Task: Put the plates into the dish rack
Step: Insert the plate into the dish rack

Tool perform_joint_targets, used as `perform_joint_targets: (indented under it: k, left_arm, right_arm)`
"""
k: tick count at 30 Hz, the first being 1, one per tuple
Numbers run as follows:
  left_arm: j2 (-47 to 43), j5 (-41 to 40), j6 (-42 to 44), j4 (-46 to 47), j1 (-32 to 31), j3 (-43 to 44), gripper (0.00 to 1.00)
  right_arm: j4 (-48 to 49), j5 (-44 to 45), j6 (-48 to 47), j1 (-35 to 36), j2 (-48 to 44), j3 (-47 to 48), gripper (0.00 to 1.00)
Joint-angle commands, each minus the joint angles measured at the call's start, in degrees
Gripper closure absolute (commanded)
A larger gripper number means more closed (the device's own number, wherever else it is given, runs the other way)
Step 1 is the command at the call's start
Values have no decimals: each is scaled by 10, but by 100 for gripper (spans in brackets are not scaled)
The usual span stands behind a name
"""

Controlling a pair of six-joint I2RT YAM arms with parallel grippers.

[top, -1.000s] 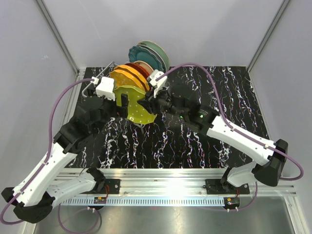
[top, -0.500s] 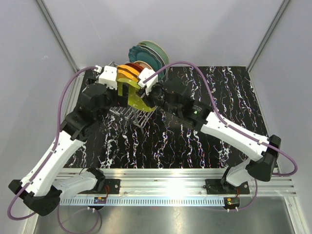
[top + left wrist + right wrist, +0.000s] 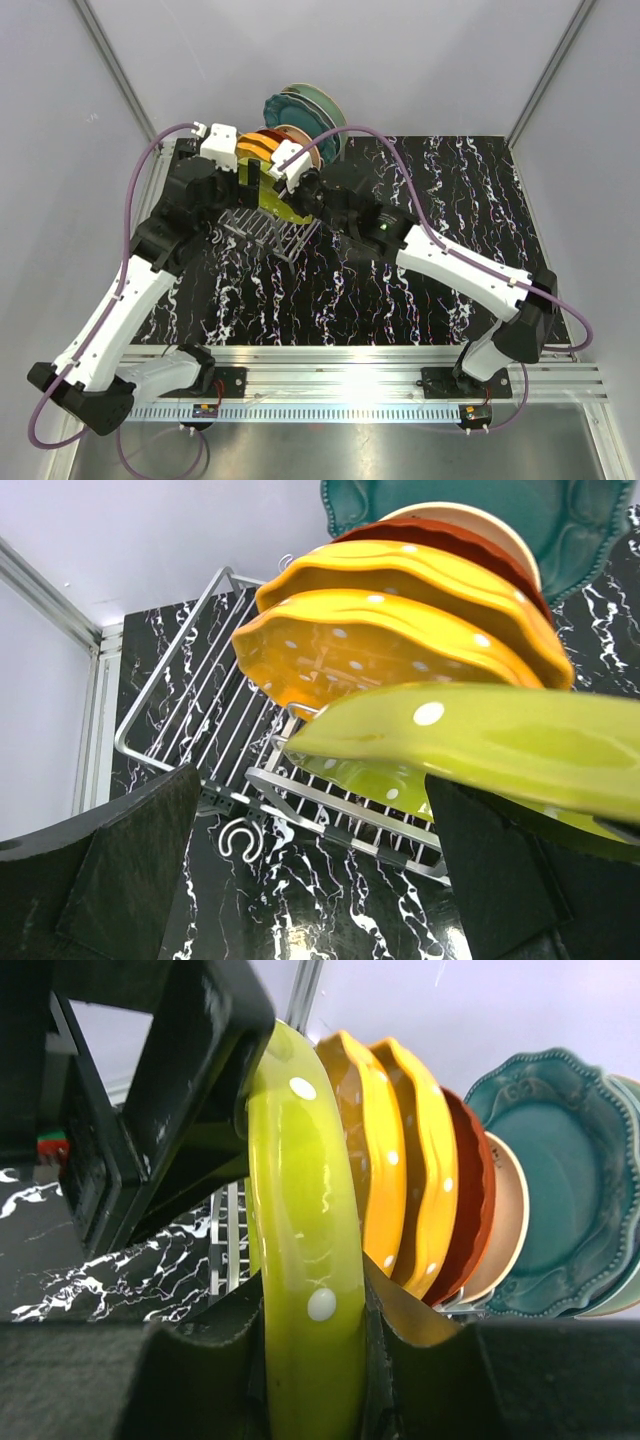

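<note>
Right wrist view: the lime plate (image 3: 300, 1260) stands on edge, its rim pinched at 6 o'clock by the right gripper (image 3: 308, 1355), whose jaws are narrowed onto it. At 3 o'clock its dotted rim runs just beside the first of two yellow plates (image 3: 390, 1140); I cannot tell whether they touch. Farther toward 3 o'clock a red plate (image 3: 470, 1190), a cream plate (image 3: 505, 1220) and a teal plate (image 3: 560, 1160) stand upright in a row. At 10 o'clock the left gripper (image 3: 150, 1130) has its jaws wide, with one finger (image 3: 215, 1070) against the lime plate's face.

Left wrist view: bare bars of the rack (image 3: 190, 710) lie open at 9 o'clock of the yellow plates, out to the rail.

Top external view: the rack sits at 11 o'clock on the table (image 3: 450, 200), and the lime plate is over it. I cannot tell whether the plate sits in a slot. Open tabletop runs from 3 to 6 o'clock.
</note>
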Motion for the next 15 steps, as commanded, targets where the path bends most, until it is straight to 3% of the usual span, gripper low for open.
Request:
perform_joint_targets:
  k: [1,15]
  left_arm:
    - [13,28,1,62,13,25,1]
    - [17,66,-3,73,49,13,1]
  right_arm:
    - [100,-31,-9,20,-5,51,100]
    - [93,-16,14,19,37,87,100]
